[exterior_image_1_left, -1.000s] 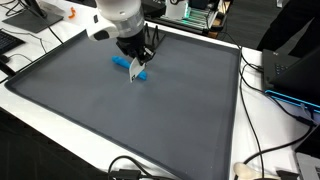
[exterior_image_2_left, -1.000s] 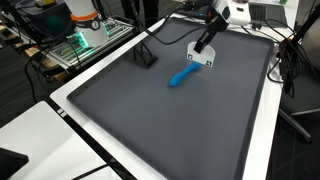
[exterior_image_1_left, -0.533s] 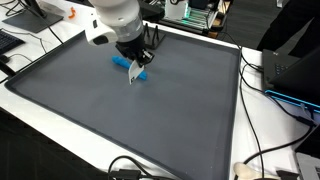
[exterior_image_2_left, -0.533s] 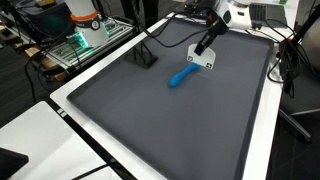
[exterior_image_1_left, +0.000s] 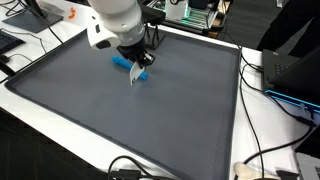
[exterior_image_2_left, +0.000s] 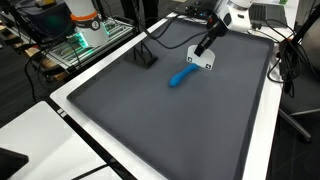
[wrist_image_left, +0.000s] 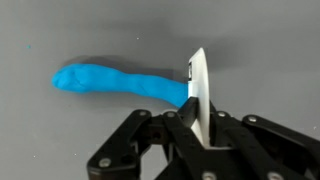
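Over the grey bench (exterior_image_1_left: 180, 110), the hand (wrist_image_left: 197, 118) clamps a thin white card (wrist_image_left: 198, 75) by its flat faces, so it stands edge-on at one end of the blue roll (wrist_image_left: 110, 82).

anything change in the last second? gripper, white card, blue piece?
The arm's white wrist housing, the gripper and the white card shifted slightly lower in an exterior view. Nothing was grasped or released. The gripper stays shut on the thin white flat card. The blue lumpy elongated piece on the dark grey mat has not moved.
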